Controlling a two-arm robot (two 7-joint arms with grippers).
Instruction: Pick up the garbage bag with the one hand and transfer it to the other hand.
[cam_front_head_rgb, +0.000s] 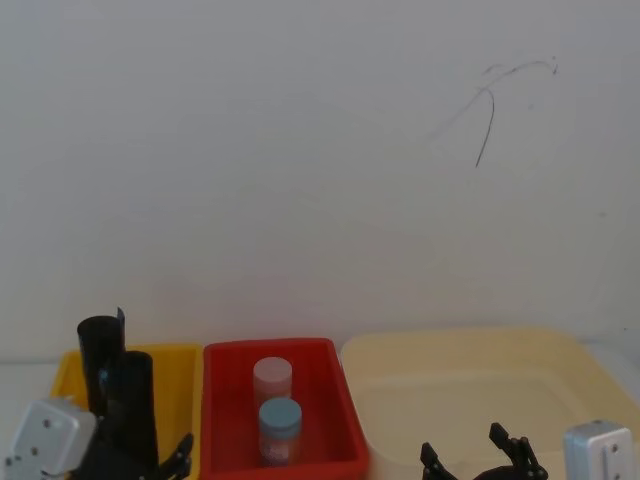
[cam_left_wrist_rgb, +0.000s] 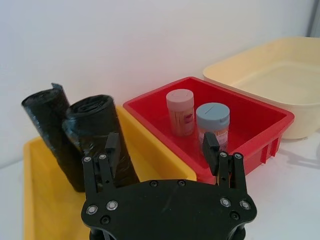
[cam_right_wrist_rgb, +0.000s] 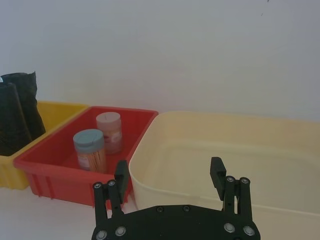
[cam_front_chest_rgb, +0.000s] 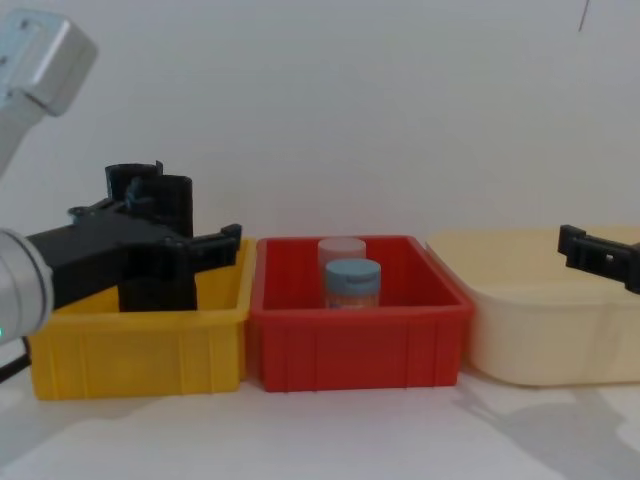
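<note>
1. Chest view lines up three bins side by side. One cream tub (cam_front_chest_rgb: 540, 330), the biggest, is on the robot's right, one red bin (cam_front_chest_rgb: 360, 350) is in the middle, and one yellow bin (cam_front_chest_rgb: 140, 350) is on the left.
2. Two grippers are in play, both empty.
   - The left gripper (cam_left_wrist_rgb: 161, 145) hangs over the near side of the yellow bin with its fingers spread wide, just short of the garbage bag.
   - The right gripper (cam_right_wrist_rgb: 169, 167) hovers at the near rim of the cream tub, fingers also apart, well away from the bag.
   - I judge the step in hand to be the approach for the pick. Nothing is grasped yet and the handover has not begun.
3. Two black rolls stand upright in the yellow bin, pressed close together. The garbage bag (cam_left_wrist_rgb: 95, 135) is the thick, crinkly one nearer the left gripper. A slimmer roll (cam_left_wrist_rgb: 45, 120) with a curled top stands behind it.
   - The next move likely calls for the left gripper to shift sideways and forward until the thick roll alone sits between its fingers. It would then close on that roll without catching the slim neighbour.
4. Two jars stand in the red bin, one pink-lidded (cam_left_wrist_rgb: 180, 112) and one blue-lidded (cam_left_wrist_rgb: 213, 125). Neither is part of this job.
</note>
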